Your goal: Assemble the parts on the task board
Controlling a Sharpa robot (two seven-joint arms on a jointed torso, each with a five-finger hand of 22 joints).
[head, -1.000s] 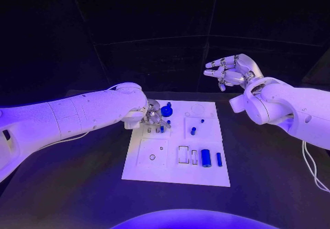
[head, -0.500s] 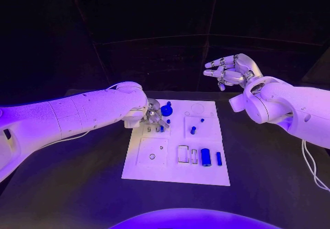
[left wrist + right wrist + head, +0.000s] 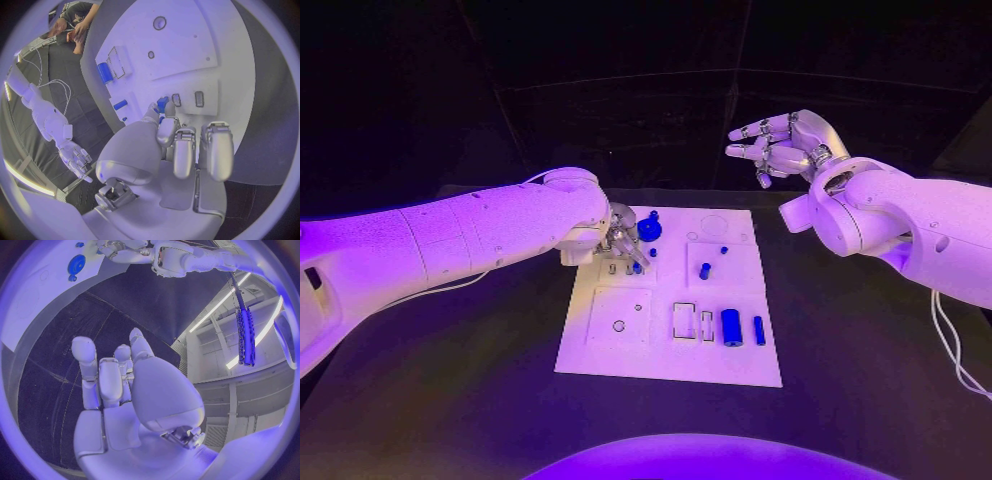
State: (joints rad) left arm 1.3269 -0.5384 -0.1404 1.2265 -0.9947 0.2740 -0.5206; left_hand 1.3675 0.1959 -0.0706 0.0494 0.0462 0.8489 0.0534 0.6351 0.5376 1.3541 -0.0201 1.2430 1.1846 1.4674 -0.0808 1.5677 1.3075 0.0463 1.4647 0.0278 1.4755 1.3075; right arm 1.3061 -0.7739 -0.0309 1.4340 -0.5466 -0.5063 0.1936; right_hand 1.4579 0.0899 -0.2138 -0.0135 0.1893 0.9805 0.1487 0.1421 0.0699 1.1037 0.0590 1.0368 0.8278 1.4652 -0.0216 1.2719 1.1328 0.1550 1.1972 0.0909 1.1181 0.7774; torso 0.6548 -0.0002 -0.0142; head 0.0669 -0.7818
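Item: small blue peg (image 3: 162,104), near the far left corner of the task board (image 3: 661,350), standing roughly upright as far as I can judge. It sits right at the tips of my left hand (image 3: 620,243); the wrist view shows that hand's fingers (image 3: 167,131) curled down over it, thumb tip touching or just beside it. I cannot tell whether the peg is actually pinched or only touched.

Adjacent: two small rectangular slots (image 3: 199,98) in the board just beside the peg, on the side nearer the board's left edge. I read these as likely seats, though which one fits I cannot say.

Further along the board: blue knob (image 3: 649,232) just beyond the left hand toward the board's far edge; short blue pin (image 3: 705,270) near the board's middle; large blue cylinder (image 3: 731,327) and slim blue rod (image 3: 759,330) side by side near the board's near right corner, long axes running front to back.

Right hand (image 3: 783,146): raised well beyond the board's far right corner, fingers loosely spread, holding nothing.

Judgement: the left hand is much nearer; the move turns on it.

Carrier: white task board.
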